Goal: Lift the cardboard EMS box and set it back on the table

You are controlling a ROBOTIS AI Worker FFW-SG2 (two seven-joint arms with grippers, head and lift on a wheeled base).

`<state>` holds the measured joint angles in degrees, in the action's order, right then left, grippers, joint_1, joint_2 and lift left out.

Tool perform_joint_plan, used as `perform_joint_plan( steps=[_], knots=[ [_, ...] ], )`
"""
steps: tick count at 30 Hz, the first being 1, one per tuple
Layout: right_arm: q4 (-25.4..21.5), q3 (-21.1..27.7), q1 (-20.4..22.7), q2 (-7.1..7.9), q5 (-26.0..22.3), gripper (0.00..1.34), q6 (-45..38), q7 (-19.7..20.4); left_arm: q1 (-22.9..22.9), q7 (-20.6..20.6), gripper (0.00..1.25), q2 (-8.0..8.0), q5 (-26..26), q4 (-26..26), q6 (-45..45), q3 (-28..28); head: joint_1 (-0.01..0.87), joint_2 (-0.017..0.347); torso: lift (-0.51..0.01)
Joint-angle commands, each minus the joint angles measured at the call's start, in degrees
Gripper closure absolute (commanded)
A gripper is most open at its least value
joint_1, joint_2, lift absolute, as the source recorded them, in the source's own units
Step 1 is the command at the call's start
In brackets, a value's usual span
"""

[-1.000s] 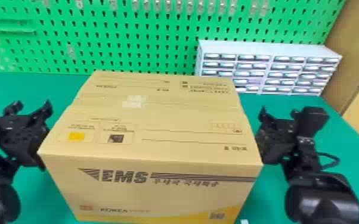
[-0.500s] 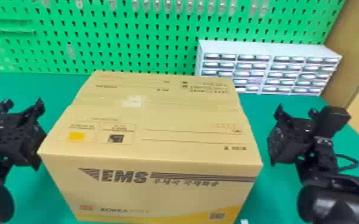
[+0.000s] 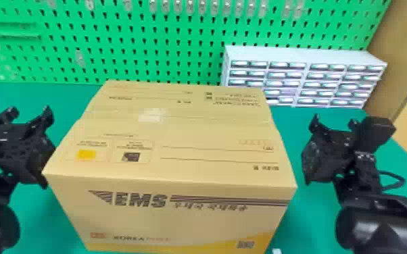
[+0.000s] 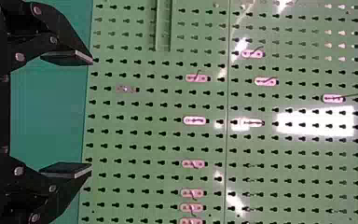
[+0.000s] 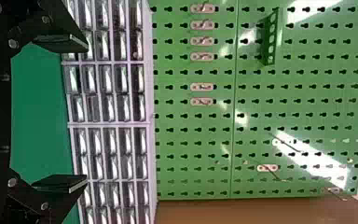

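Since the earliest frame, the black two-fingered right gripper [image 3: 334, 121] had drawn outward from the tan cardboard EMS box [image 3: 186, 138], leaving a plain gap, and the black two-fingered left gripper [image 3: 27, 115] had shifted slightly outward on its own side; the box had kept its place.

The box stood upright on the green desk [image 3: 402, 162], between the two grippers, with the desk's right edge well beyond it. The left gripper was right by the box's left side, though whether they touched could not be told.

In the wrist views, the fingers of the left gripper [image 4: 92, 115] and of the right gripper [image 5: 87, 113] were spread wide, with nothing between them.

A pale, many-drawered plastic cabinet [image 3: 301, 55] stood at the desk's back edge, near its right rear corner, before the green perforated pegboard [image 3: 165, 50].
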<state>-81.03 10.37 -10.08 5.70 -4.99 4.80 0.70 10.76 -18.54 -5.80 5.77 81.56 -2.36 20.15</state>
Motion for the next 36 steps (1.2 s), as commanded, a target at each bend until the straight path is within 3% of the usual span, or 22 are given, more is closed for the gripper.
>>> perform_joint_plan(
  steps=[1,36],
  knots=[
    [0.0,-0.1,-0.1,-0.08,0.3,0.29,0.0,0.0,0.1,0.0,0.44,0.00,0.3,0.0,-0.5,0.0,0.678,-0.015,-0.097],
    [-0.5,1.5,0.5,0.19,1.1,0.29,-0.1,0.0,0.1,0.0,0.44,0.00,0.3,0.3,-0.5,0.5,0.678,-0.015,-0.097]
  ],
)
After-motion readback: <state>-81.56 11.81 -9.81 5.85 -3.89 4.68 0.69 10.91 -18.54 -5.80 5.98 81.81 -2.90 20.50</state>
